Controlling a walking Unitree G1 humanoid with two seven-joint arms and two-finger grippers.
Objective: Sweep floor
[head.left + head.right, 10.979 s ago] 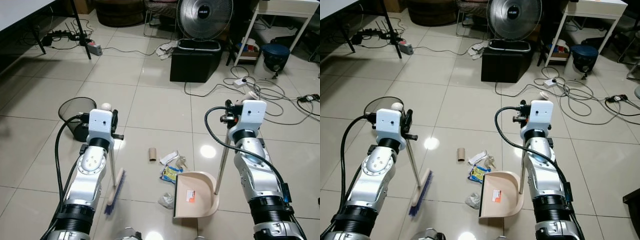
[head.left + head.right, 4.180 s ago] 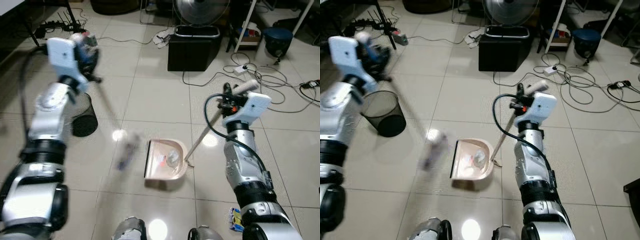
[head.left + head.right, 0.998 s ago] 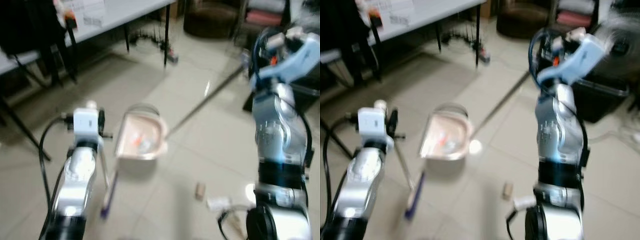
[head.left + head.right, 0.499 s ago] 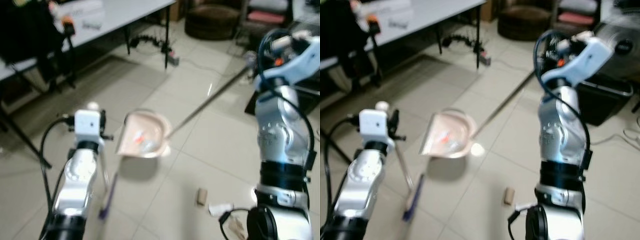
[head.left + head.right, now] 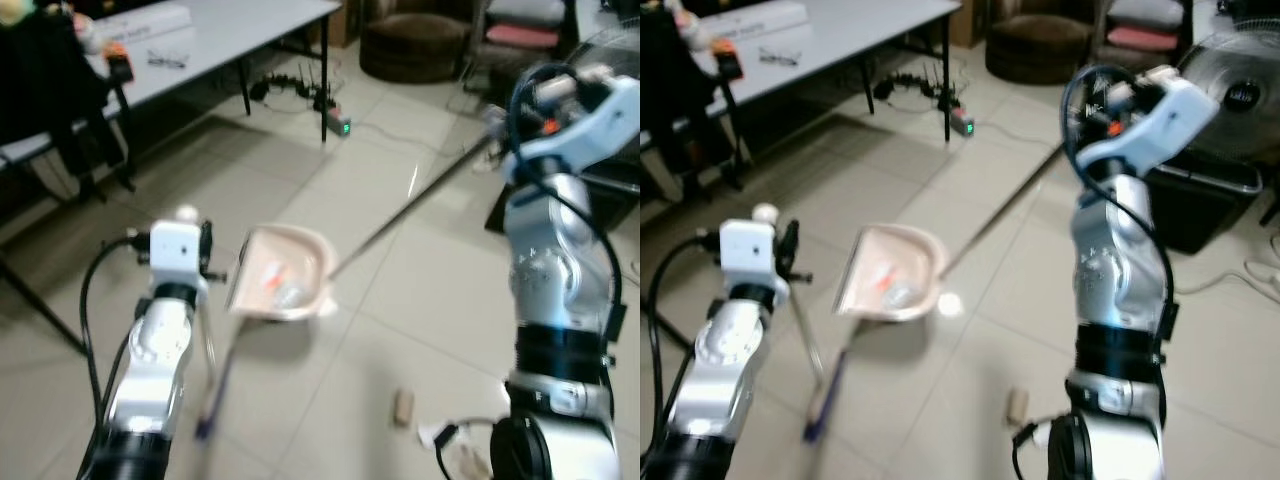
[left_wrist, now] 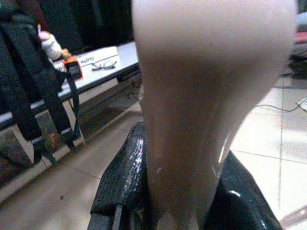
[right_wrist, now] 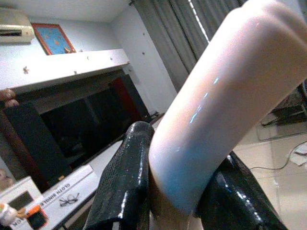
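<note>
Closed tight around a cream broom handle [image 6: 211,96], the left gripper [image 6: 182,191], both black fingers [image 6: 120,187] pressed against the grip. Straight below that gripper [image 5: 205,262], a thin metal shaft running down to a blurred purple-bristled broom head [image 5: 212,405] on the tiled floor [image 5: 330,390]. Just beside it toward the middle, and lifted clear of the floor, a beige dustpan [image 5: 285,275] with bits of rubbish [image 5: 283,291] in its tray, one scrap orange. From the pan's back edge, a long thin pole [image 5: 410,215] slanting up and away to the right gripper [image 7: 177,191], likewise clamped shut on a glossy cream dustpan handle [image 7: 220,96], one textured black finger [image 7: 124,182] on each side. Right gripper [image 5: 1110,100] held high, well above and beyond the pan, at the top of a raised silver arm. Low on the floor beneath that arm, a cardboard tube [image 5: 403,405] and a crumpled white wrapper [image 5: 438,435]. Farther out past the left gripper, a grey table [image 5: 220,35] with glasses [image 5: 165,60], a white sign and a small orange item on it. Beyond the pole, a power strip [image 5: 335,118] with cables, then a dark round armchair [image 5: 420,45], and off behind the right gripper a fan [image 5: 1240,70] over a black bin [image 5: 1210,205].
</note>
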